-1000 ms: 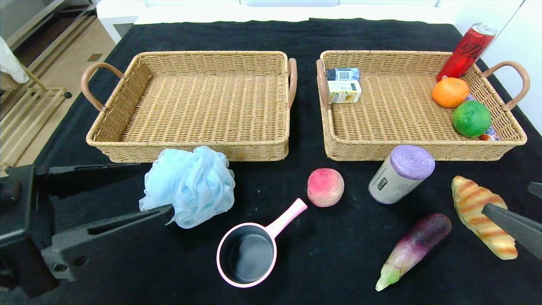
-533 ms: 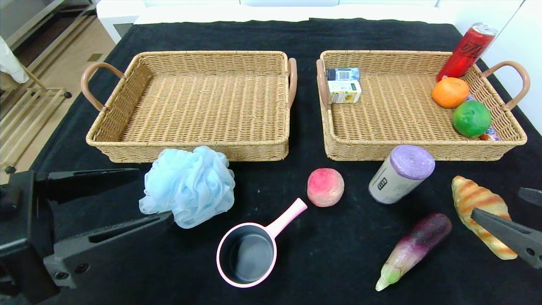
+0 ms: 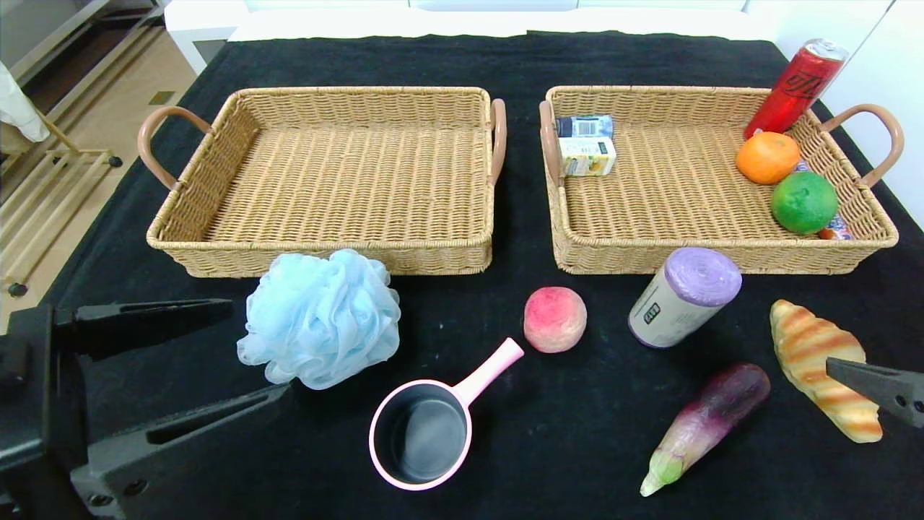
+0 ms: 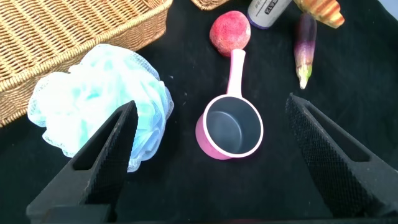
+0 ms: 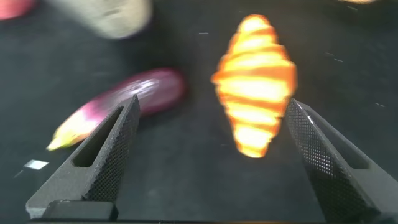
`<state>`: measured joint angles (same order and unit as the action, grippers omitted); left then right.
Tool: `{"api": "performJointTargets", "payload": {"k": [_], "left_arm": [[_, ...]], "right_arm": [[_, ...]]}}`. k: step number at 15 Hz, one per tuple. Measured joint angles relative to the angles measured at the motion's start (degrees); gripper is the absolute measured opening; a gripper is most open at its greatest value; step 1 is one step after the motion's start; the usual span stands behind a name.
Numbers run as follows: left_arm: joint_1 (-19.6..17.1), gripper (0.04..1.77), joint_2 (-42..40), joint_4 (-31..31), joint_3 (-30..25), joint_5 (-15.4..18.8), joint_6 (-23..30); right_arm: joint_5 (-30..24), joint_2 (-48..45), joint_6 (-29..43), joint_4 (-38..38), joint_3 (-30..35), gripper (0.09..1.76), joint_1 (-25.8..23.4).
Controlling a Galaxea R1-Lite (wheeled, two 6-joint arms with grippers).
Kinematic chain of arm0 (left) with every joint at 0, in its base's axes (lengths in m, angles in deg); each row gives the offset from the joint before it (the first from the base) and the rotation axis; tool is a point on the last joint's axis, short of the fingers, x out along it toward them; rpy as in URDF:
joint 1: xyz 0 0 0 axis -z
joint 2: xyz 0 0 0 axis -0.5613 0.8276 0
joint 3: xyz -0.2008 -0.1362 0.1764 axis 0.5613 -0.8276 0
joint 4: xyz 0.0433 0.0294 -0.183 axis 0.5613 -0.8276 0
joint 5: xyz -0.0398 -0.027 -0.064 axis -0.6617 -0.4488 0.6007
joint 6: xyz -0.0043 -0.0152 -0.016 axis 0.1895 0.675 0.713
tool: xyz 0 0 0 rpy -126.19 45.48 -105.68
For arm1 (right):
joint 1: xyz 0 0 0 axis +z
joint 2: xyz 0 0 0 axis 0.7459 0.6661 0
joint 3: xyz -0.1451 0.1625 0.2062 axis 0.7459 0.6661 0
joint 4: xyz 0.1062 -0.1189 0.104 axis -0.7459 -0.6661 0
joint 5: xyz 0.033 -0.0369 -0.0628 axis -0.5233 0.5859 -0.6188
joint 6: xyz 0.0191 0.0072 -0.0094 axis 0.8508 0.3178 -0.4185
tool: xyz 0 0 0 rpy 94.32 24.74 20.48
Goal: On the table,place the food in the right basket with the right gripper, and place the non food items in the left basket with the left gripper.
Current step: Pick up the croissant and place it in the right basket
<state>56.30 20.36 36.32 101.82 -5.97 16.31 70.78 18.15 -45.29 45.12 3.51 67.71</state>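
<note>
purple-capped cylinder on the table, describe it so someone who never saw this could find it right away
Start at the right basket and look just in front of its near wall on the black table. The cylinder lies tilted there, between the pink peach and the striped croissant. It alone has a grey labelled body and a lilac end.

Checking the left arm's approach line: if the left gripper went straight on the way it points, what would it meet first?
Probably the pink-handled pan: the open left gripper points at it from close by, and the blue bath pouf lies off to the left.
</note>
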Motion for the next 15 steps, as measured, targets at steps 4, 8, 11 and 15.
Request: {"api": "performJointTargets", "payload": {"k": [4,8,11,15], "left_arm": [[0.0,1.72,-0.7,0.2,0.0,0.0,-0.3],[0.0,1.72,-1.4,0.2,0.1,0.1,-0.3],[0.0,1.72,-1.8,0.2,0.2,0.1,-0.3],[0.0,1.72,-1.9,0.3,0.2,0.1,-0.4]], "right_arm": [[-4.2,7.0,0.0,-5.5,-6.1,1.71,-8.5],[-10.0,12.1,0.2,-5.9,-8.0,1.71,-14.9],[-11.8,15.2,0.3,-6.8,-9.2,1.71,-18.4],[-13.3,18.8,0.8,-6.8,-10.4,1.71,-19.6]]}}
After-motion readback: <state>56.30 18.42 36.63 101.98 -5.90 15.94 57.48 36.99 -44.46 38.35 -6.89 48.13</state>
